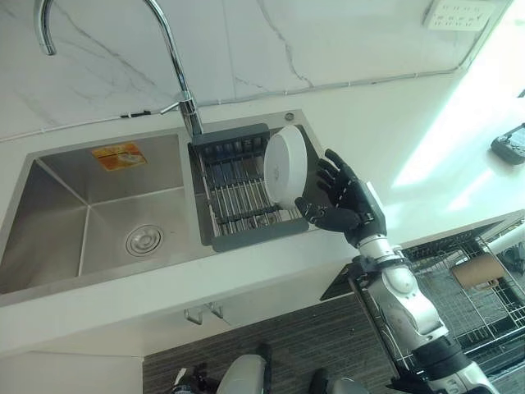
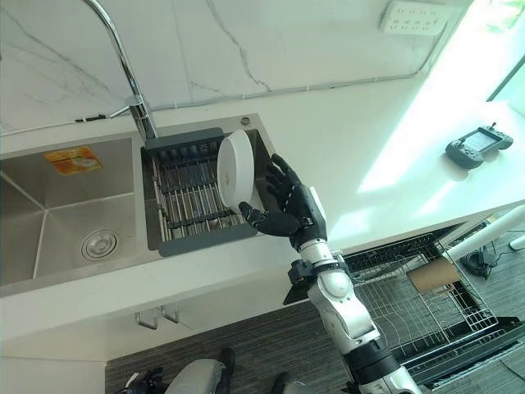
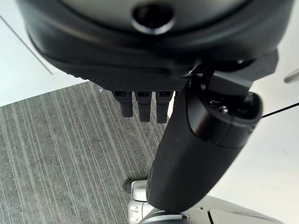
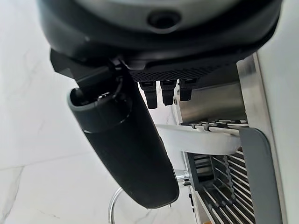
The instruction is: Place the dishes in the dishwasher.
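Observation:
A white plate point(image 1: 286, 164) stands on edge at the right end of the dark drying rack point(image 1: 238, 193) set over the sink's right basin. My right hand point(image 1: 349, 201) hovers just right of the plate with fingers spread and straight, apart from it, holding nothing. In the right wrist view the plate's rim point(image 4: 201, 140) shows past the thumb point(image 4: 126, 140) and short row of fingers point(image 4: 166, 95). The left hand point(image 3: 187, 154) hangs over striped floor with straight fingers. The open dishwasher's wire basket point(image 1: 459, 291) sits pulled out at the lower right, below the counter.
A steel sink basin point(image 1: 90, 213) with a drain lies left of the rack, with a tall curved faucet point(image 1: 176, 57) behind. A black game controller point(image 1: 510, 145) rests on the white counter at far right. A wall socket point(image 1: 455, 12) sits on the marble backsplash.

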{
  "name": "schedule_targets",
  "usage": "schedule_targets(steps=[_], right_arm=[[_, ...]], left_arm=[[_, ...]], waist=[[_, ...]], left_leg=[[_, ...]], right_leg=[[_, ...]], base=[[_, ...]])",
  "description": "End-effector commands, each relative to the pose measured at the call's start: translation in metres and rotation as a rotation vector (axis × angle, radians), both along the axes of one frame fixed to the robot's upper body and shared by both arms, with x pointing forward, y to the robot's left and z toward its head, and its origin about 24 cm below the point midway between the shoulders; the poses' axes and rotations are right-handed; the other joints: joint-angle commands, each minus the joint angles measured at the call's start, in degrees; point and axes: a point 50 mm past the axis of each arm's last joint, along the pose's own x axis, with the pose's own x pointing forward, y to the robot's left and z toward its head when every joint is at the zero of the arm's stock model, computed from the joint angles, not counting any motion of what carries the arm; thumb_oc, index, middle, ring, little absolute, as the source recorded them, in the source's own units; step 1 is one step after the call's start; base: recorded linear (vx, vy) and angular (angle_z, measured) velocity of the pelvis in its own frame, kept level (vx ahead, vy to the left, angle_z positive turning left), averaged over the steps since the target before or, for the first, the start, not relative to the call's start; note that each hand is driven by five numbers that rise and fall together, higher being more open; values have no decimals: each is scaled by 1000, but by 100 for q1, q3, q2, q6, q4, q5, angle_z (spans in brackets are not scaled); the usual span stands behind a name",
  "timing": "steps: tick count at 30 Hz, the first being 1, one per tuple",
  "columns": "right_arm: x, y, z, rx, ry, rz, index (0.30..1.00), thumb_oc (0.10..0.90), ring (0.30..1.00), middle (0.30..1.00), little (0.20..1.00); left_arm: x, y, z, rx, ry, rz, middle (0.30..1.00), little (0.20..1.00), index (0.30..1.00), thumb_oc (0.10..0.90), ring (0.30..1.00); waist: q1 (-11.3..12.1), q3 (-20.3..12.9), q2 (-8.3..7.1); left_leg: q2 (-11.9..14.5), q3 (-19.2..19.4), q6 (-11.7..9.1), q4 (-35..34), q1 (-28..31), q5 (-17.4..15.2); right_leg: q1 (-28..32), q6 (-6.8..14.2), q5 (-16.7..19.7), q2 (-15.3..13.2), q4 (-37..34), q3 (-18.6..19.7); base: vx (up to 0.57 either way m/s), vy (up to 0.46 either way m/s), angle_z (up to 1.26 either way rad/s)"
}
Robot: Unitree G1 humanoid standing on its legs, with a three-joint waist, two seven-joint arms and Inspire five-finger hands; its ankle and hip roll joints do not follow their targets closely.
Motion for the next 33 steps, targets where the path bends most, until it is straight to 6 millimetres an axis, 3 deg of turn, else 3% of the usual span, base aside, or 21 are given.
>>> schedule_targets(steps=[1, 16, 28, 29, 30, 33], right_arm=[[13, 11, 54, 108, -232, 37, 900, 800, 900, 900, 900], [33, 26, 54, 137, -170, -11, 900, 800, 900, 900, 900], [47, 35, 68, 130, -178, -31, 900, 800, 900, 900, 900], [48, 36, 70, 128, -184, -32, 679, 653, 679, 679, 679], [50, 37, 76, 123, -202, -36, 300, 400, 300, 300, 300], [51, 39, 84, 110, -248, -63, 300, 400, 300, 300, 300]], left_arm=[[19, -6, 7, 27, -91, -118, 900, 900, 900, 800, 900], [20, -16, 7, 0, -84, -245, 900, 900, 900, 800, 900], [17, -21, 5, -37, -41, -391, 900, 900, 900, 800, 900], [17, -22, 5, -40, -38, -410, 900, 900, 900, 800, 900], [16, -24, 5, -45, -31, -446, 900, 900, 900, 800, 900], [12, -27, 3, -45, -9, -493, 900, 900, 900, 800, 900]], waist=[[1, -143, 103], [160, -85, 170], [308, 56, 264], [319, 70, 271], [340, 93, 283], [376, 122, 289]], left_leg=[[550, 157, -292, 106, 33, -485], [504, 62, -294, 106, 23, -451], [451, -39, -282, 106, -51, -397], [448, -48, -283, 106, -57, -393], [438, -65, -282, 106, -63, -391], [426, -79, -277, 106, -56, -397]], right_leg=[[275, 221, -211, -13, -292, 26], [315, 202, -191, -64, -292, -72], [300, 194, -155, -128, -292, -168], [298, 192, -153, -130, -292, -172], [296, 194, -150, -132, -292, -177], [305, 204, -150, -145, -292, -194]], base=[[0, 0, 0], [10, 3, 2], [4, 7, 5], [-7, 6, 5], [-5, 8, 8], [2, 3, 12]])
